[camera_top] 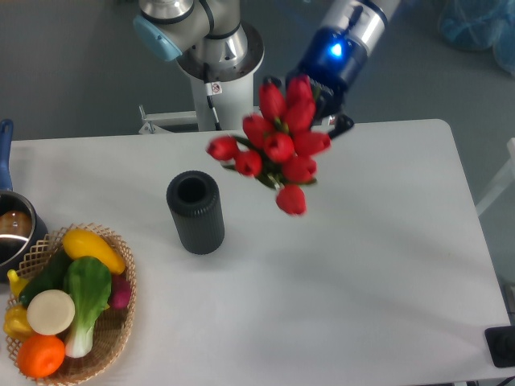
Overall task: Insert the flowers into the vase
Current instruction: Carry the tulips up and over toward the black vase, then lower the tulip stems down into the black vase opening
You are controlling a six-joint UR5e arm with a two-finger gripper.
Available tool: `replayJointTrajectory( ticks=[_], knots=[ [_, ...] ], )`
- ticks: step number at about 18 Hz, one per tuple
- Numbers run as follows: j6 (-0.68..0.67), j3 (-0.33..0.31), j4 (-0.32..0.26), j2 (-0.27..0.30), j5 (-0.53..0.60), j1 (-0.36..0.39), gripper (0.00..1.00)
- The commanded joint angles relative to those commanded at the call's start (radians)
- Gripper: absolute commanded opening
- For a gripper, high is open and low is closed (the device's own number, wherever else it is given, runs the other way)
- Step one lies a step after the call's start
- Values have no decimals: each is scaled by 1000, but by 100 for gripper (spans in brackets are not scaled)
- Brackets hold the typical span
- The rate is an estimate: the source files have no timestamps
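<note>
A bunch of red tulips [278,149] hangs in the air above the table, buds pointing toward the camera, so the stems are hidden behind them. My gripper [326,108] is behind the bunch at the upper right and appears shut on the flowers; its fingers are mostly hidden by the buds. The dark ribbed vase [195,211] stands upright on the white table, mouth open and empty, to the lower left of the flowers and apart from them.
A wicker basket [121,322] of toy vegetables sits at the front left. A metal pot [14,233] with a blue handle stands at the left edge. The robot base [217,60] is behind the table's far edge.
</note>
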Motion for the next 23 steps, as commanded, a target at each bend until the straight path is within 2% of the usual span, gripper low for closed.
replayJointTrajectory(
  ticks=[5,13,23],
  knots=[
    [0,-15,2,5,-117,-14,0],
    [51,-109,3,11,-216,-69,0],
    [147,-178,5,9,-217,-72,0]
  ],
)
